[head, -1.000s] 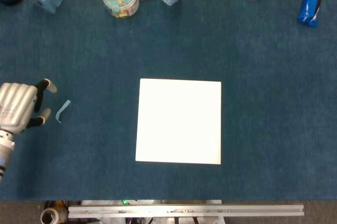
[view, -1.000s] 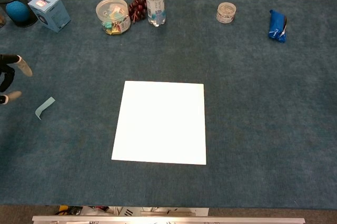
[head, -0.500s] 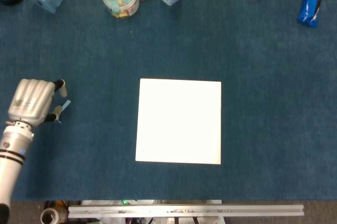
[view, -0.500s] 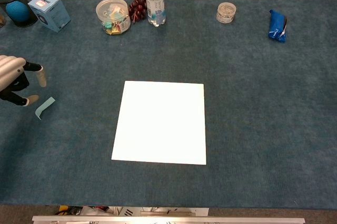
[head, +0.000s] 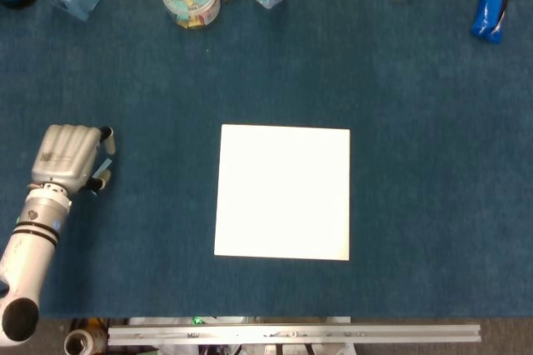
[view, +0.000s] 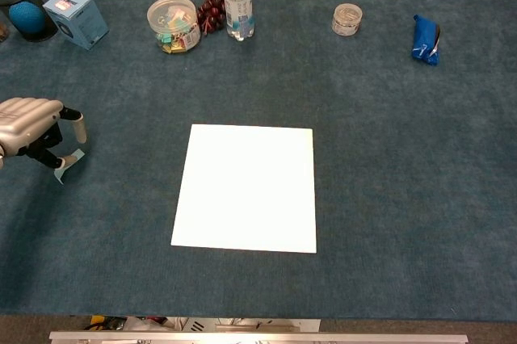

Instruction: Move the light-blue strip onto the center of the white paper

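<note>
Silver left hand on a pale arm

The left hand [head: 68, 157] has a ribbed silver-grey back with small dark print at its 9 o'clock edge, black fingers [view: 78, 128] with beige tips, and a white forearm ringed by 2 dark bands and a blue mark.

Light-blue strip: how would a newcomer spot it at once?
Start at the white paper mid-table and look left to the left hand. The strip lies at its fingertips: a small, thin, pale sliver against the dark blue cloth.

A blue-carpeted table [view: 388, 166] carries white paper [view: 245, 188], a light-blue strip [view: 69, 161], and containers along its far edge.
</note>
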Available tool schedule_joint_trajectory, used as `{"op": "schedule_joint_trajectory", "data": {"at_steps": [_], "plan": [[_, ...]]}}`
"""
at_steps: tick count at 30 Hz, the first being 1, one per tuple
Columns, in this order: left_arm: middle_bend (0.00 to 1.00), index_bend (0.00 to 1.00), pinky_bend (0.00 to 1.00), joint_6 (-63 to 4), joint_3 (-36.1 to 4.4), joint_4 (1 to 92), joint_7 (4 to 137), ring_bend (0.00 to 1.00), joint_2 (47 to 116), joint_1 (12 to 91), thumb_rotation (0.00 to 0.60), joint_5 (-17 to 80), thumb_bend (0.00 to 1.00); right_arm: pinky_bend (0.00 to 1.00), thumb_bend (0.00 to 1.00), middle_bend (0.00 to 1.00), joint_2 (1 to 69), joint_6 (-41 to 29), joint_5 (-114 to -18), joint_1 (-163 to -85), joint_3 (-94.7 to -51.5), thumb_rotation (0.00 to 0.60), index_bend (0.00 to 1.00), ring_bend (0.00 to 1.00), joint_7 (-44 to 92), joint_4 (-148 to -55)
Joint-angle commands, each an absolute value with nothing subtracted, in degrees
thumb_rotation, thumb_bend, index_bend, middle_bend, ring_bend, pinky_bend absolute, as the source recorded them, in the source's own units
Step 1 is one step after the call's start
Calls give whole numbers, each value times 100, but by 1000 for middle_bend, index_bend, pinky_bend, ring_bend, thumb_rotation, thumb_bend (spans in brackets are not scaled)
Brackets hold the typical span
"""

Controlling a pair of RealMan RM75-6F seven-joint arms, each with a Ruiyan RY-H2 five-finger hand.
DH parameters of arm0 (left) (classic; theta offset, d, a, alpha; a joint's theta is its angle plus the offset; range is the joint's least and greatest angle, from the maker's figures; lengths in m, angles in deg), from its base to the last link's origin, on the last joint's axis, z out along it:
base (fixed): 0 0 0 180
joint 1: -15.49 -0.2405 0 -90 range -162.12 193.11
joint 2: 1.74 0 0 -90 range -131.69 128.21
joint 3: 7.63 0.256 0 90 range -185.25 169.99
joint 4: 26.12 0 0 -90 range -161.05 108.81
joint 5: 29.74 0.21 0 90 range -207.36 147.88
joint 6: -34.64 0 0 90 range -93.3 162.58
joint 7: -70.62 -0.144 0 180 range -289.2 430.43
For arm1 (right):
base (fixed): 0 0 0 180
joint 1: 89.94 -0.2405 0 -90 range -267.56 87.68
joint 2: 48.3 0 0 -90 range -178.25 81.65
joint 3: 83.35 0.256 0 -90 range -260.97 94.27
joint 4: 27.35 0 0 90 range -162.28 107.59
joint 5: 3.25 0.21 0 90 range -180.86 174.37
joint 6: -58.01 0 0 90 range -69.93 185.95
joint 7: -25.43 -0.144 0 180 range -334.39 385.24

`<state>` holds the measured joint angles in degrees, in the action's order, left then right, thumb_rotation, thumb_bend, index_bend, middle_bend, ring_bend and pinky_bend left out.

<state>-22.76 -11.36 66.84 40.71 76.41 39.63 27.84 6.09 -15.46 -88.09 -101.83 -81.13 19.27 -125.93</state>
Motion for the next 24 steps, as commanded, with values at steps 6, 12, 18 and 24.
{"op": "schedule_joint_trajectory", "data": {"at_steps": [6,12,18,24], "plan": [[1000,435,1000,-2168,-1083,6833,3721,1000,7577,4182,371,2188,268,232,125,337,631,-1514,-8800,-10186,-8116,600,95,230,1853,-12530],[1000,428,1000,-2181,-1020,7035,3519,1000,7476,4309,342,1812,268,232,125,338,637,-1498,-8791,-10187,-8113,600,94,231,1819,-12502],[1000,428,1000,-2451,-946,6990,3192,1000,7587,4409,340,1534,268,232,125,339,627,-1513,-8805,-10167,-8126,600,95,231,1796,-12497],[1000,428,1000,-2609,-912,7060,3145,1000,7583,4442,347,1394,268,232,125,341,594,-1563,-8809,-10135,-8123,600,95,233,1778,-12508]]}}
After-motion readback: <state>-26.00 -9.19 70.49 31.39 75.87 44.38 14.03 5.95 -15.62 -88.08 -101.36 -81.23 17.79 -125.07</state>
